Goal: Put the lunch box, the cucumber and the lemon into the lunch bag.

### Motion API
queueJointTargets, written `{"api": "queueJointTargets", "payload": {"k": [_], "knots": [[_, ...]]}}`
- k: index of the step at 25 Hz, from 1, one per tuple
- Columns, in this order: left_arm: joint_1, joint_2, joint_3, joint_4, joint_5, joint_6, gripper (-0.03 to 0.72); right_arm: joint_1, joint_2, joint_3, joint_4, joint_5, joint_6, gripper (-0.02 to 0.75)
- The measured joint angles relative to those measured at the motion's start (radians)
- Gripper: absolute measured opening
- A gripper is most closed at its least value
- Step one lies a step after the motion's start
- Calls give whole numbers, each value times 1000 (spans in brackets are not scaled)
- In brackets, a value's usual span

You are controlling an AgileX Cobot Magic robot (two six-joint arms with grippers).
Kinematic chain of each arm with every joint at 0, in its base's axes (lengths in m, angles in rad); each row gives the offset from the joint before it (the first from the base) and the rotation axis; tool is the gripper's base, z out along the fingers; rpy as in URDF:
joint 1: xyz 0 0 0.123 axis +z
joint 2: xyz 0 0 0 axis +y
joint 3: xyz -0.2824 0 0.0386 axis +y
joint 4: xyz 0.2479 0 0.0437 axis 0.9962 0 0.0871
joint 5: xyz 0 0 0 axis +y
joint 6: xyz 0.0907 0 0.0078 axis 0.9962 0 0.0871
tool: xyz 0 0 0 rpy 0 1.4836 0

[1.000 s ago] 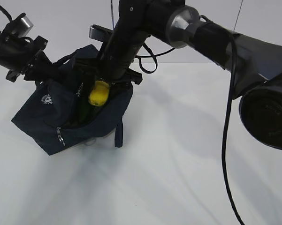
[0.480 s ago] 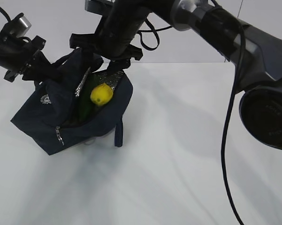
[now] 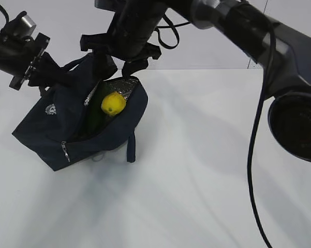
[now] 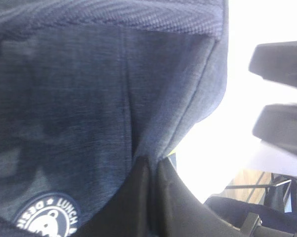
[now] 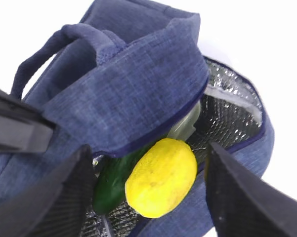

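Two grippers are seen at the lunch bag (image 3: 67, 124). At the left, the left gripper (image 4: 150, 170) is clamped together on a fold of the bag's coarse navy fabric. Inside the foil-lined opening, the smooth dark cucumber (image 5: 113, 180) lies beside the dimpled oval lemon (image 5: 160, 177), with the pale lid of the lunch box (image 5: 185, 126) behind. Above, the right gripper (image 3: 114, 64) is spread apart, empty, and is now lifted clear of the lemon it surrounded a second ago.
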Motion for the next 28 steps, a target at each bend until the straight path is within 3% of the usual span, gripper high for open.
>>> {"api": "queueJointTargets", "payload": {"k": [14,28], "knots": [[21,0,0,-18,6,4,-9,0,-111,35,-41,3,-151,521],[21,0,0,-60,9,4,-9,0,-514,644,-268,3,-171,521]]}}
